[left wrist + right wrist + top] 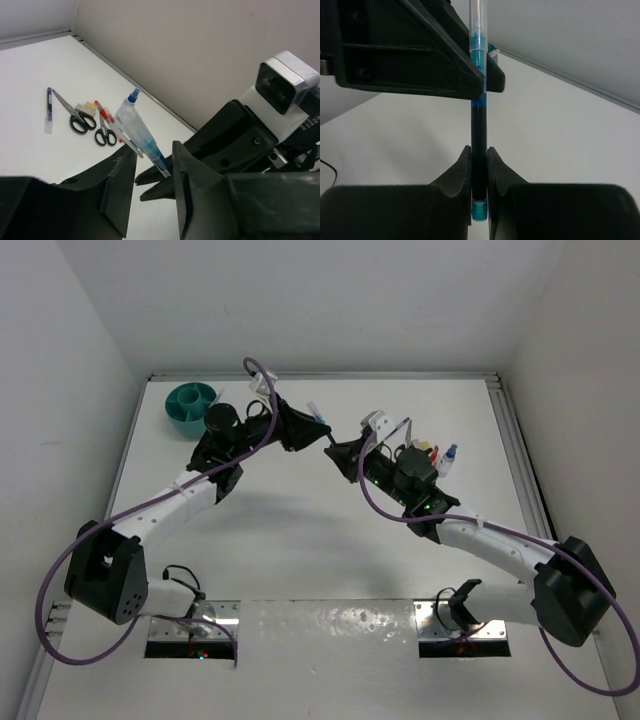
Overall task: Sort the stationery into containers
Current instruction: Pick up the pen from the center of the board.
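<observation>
My right gripper (479,160) is shut on the lower end of a blue pen (478,125) and holds it up in the air. My left gripper (152,160) is open, with its fingers either side of the same pen's clear cap end (145,142). The two grippers meet above the table's middle, left (316,428) and right (335,452). The teal organiser (192,405) stands at the far left corner. On the table lie two black-handled scissors (76,114) (104,132), a beige block (90,105), a red pen (104,112), another pen (49,107) and a blue-capped bottle (450,456).
White walls close the table on three sides, with a metal rail (515,455) along the right edge. Purple cables (255,370) loop off both arms. The right arm's white camera housing (285,92) sits close to the left gripper.
</observation>
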